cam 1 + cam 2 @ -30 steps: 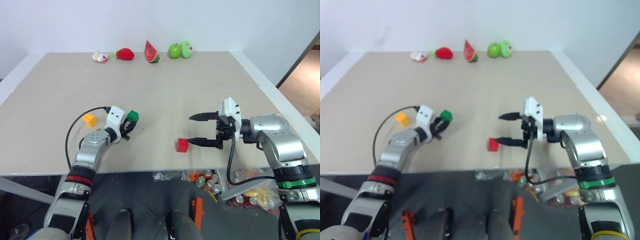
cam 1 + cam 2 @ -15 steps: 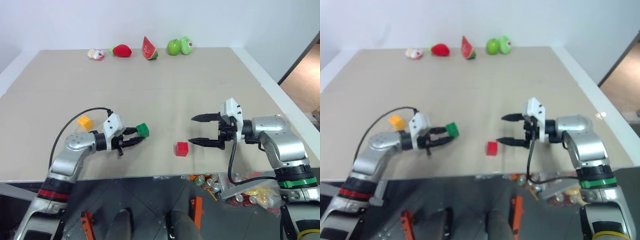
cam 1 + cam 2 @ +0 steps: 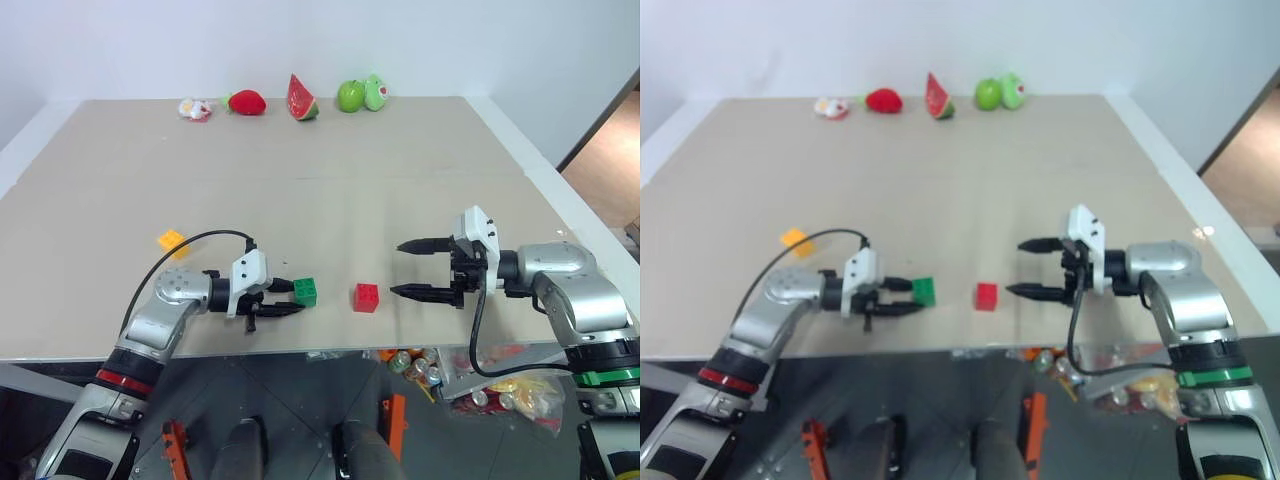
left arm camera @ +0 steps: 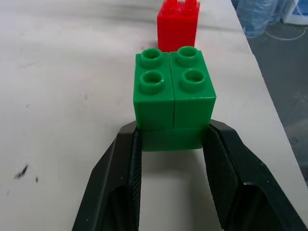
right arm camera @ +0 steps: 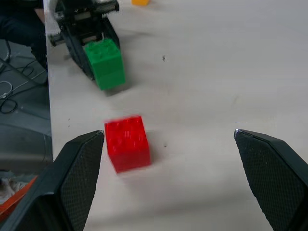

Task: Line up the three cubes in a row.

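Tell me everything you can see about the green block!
The green cube is a shiny plastic building block with four round studs on top, sitting upright. The left gripper pinches its lower part between two black fingers. It sits near the table's front edge, a small gap from the red cube, which lies between it and the open right gripper.

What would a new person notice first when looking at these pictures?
Probably the left gripper, shut on the green cube near the table's front edge, with the red cube just beyond it. On the red cube's other side the right gripper hovers with jaws wide open. The yellow cube lies apart, far left.
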